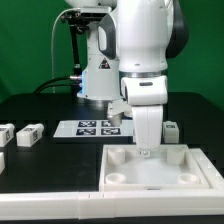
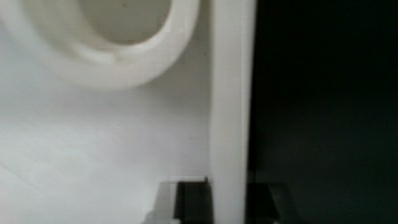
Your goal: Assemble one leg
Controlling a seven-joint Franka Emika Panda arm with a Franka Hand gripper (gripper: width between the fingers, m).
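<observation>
tray [image 1: 160, 178] in front | gripper [image 1: 147, 147] at the tray's far rim — jaws closed on the rim beside a round socket [image 2: 111, 40] | loose blocks [image 1: 28, 133] | marker board [image 1: 95, 127] behind

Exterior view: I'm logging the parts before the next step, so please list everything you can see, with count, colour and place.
leg: three in clear view, white with black-and-white tags; two at the exterior view's left, one just beyond the gripper toward the exterior view's right.
tray: one, white, at the front of the table, with round corner sockets.
marker board: one, white with several tags, flat behind the tray.
table: one, black, under everything.
backdrop: one, green, behind the scene.
arm: one, white, centre.
gripper: one, white, lowered at the tray's back wall, closed on it.
</observation>
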